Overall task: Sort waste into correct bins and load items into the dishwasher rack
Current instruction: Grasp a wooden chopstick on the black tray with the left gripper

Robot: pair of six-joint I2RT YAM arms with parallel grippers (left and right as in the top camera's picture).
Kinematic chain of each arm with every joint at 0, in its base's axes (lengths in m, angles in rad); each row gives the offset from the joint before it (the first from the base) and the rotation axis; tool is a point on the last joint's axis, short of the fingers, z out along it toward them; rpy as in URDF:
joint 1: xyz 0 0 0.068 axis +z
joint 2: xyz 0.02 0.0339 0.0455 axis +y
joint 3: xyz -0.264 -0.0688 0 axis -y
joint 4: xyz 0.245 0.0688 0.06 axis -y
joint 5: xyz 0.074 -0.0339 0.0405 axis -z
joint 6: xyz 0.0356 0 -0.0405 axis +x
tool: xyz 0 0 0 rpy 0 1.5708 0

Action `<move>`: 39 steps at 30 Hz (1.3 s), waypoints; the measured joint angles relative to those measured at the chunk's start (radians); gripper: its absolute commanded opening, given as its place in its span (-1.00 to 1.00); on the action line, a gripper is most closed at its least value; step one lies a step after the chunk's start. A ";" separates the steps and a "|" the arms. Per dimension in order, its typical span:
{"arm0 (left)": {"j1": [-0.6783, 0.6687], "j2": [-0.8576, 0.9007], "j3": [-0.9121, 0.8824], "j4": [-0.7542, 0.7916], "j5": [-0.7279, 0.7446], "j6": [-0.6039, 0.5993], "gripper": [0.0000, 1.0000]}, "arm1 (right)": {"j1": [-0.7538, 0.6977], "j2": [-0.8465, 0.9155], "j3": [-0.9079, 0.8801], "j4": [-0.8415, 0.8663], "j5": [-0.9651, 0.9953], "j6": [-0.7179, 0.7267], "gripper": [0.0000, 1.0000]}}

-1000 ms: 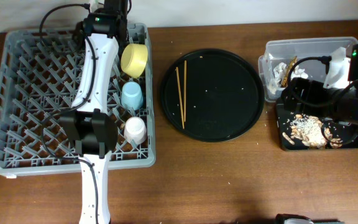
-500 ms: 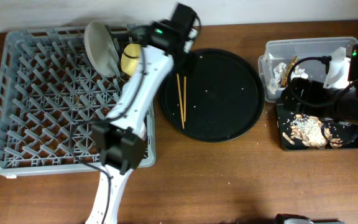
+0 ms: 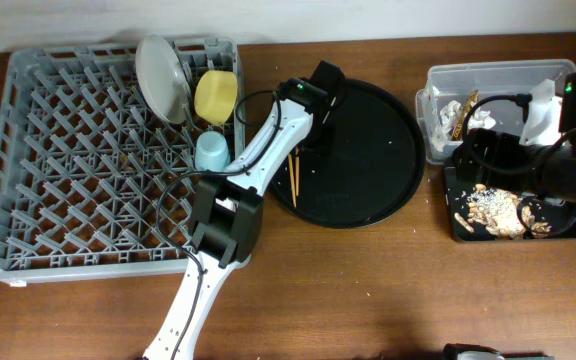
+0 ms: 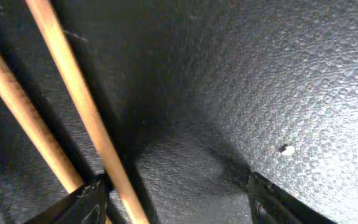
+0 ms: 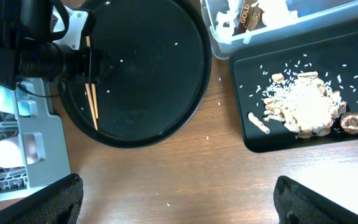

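My left gripper (image 3: pixel 311 125) is open and low over the round black tray (image 3: pixel 368 190), near the middle of the two thin wooden chopsticks (image 3: pixel 293 170). In the left wrist view the chopsticks (image 4: pixel 73 93) run past the left finger, and the gripper (image 4: pixel 176 208) is not closed on them. The dishwasher rack (image 3: pixel 58 170) holds the pale grey plate (image 3: pixel 163 78) on edge, the yellow bowl (image 3: pixel 216 97) and the light blue cup (image 3: pixel 211 152). The pink-white cup (image 5: pixel 17 152) shows only in the right wrist view. My right gripper (image 5: pixel 176 205) is open and empty, high above the table.
The clear tub (image 3: pixel 498 75) holds white tissue (image 3: pixel 448 108) and a gold wrapper (image 3: pixel 460 122). The shallow black tray (image 3: pixel 468 232) in front of it holds beige food scraps (image 3: pixel 488 205). My right arm (image 3: pixel 558 165) hangs over both bins. Crumbs dot the round tray.
My left arm has swung right from the back of the rack to the round tray and come down onto the chopsticks. The plate stays on edge in the rack. The right arm is still.
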 measured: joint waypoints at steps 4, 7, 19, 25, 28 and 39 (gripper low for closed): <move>-0.001 0.000 -0.010 0.011 -0.008 -0.008 -0.57 | 0.000 0.000 0.000 0.000 0.000 0.000 0.97; -0.009 -0.001 -0.015 0.017 0.002 -0.018 -0.99 | 0.000 0.000 0.000 0.000 0.000 0.000 0.97; 0.063 -0.254 0.306 -0.401 -0.056 -0.014 -0.99 | 0.000 0.000 0.000 0.002 0.000 0.000 0.97; 0.277 -0.513 0.120 -0.515 -0.072 0.001 -0.99 | 0.000 0.000 0.000 0.000 0.000 0.000 0.97; 0.363 -0.582 -0.198 -0.488 -0.067 0.002 -0.99 | 0.000 0.000 0.000 0.000 0.000 0.000 0.97; 0.461 -0.584 -0.734 -0.066 -0.072 0.089 0.65 | 0.000 0.000 -0.001 0.001 0.000 0.000 0.97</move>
